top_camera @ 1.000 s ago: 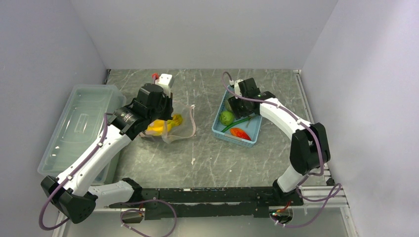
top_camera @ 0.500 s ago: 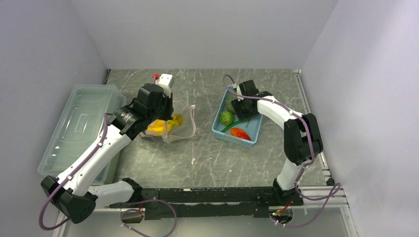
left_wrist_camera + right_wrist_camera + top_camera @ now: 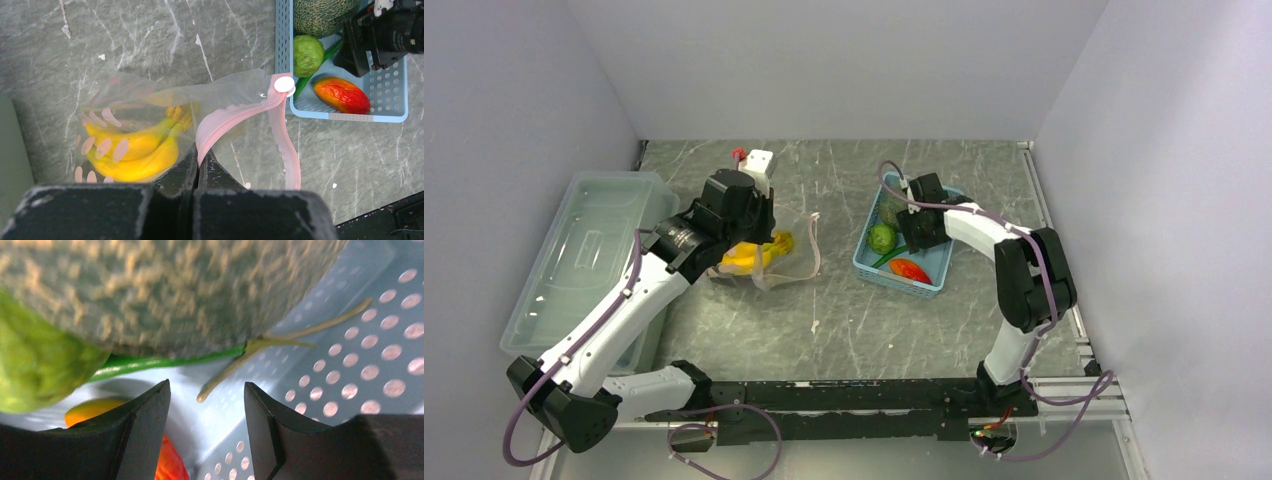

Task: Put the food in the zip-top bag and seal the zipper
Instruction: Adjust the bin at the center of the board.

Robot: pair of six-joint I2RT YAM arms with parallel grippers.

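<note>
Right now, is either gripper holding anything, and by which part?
The left gripper is shut on the clear floppy plastic zip-top bag, pinching its pale pink zipper strip. The right gripper hangs open in the light-blue perforated basket, holding nothing.

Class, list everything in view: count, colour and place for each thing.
zip-top bag: one, clear, left of centre
zipper: one, pink, along the bag's mouth
banana: one bunch, yellow, inside the bag
basket: one, light blue, right of the bag
dark green round fruit: one, basket's far end
lime-green fruit: one, in the basket
red-orange fruit: one, basket's near end
thin green vegetable: one, in the basket
bin: one, translucent, far left
left gripper: black, shut on the bag's mouth
right gripper: black, open, inside the basket
</note>
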